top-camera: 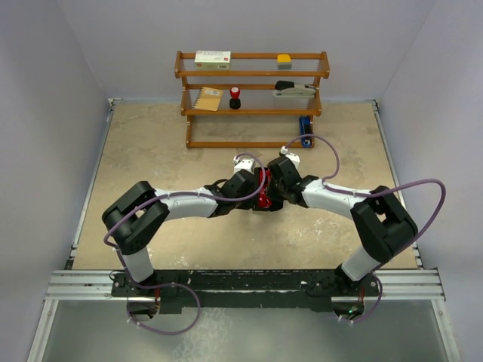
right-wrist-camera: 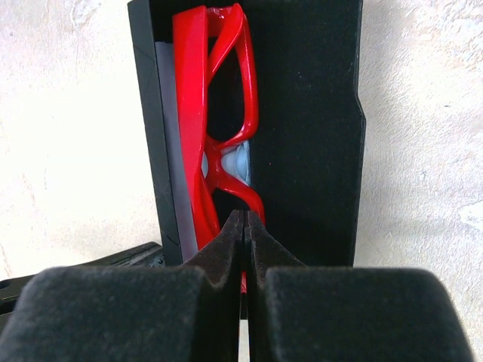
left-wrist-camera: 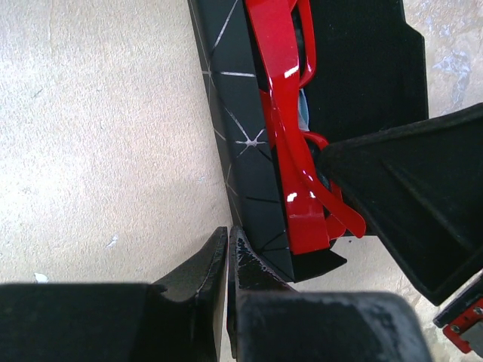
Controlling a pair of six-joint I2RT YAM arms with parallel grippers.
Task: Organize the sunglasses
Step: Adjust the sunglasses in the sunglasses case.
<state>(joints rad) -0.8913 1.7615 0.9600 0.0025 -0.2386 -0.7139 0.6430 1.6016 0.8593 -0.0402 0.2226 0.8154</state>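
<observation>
Mid-table (top-camera: 151,151), well apart from the wooden shelf (top-camera: 253,74) at the far edge, the black case (right-wrist-camera: 309,113) is lying open. The sunglasses (right-wrist-camera: 192,113) are sitting folded inside it over a pale blue cloth (right-wrist-camera: 238,160), long axis running near-to-far along the case.

The right gripper (right-wrist-camera: 243,226) is shut empty over the red frame just past the bridge. The left gripper (left-wrist-camera: 228,241) has its fingers together at a case corner; I cannot tell whether it is nipping the wall.

Judgement: seating is nearly done, with closing the case remaining.

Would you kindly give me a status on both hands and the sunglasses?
Left hand shut, tips at the wall of the case. Right hand shut empty over the sunglasses, lying in the open case. No obstruction seen.
</observation>
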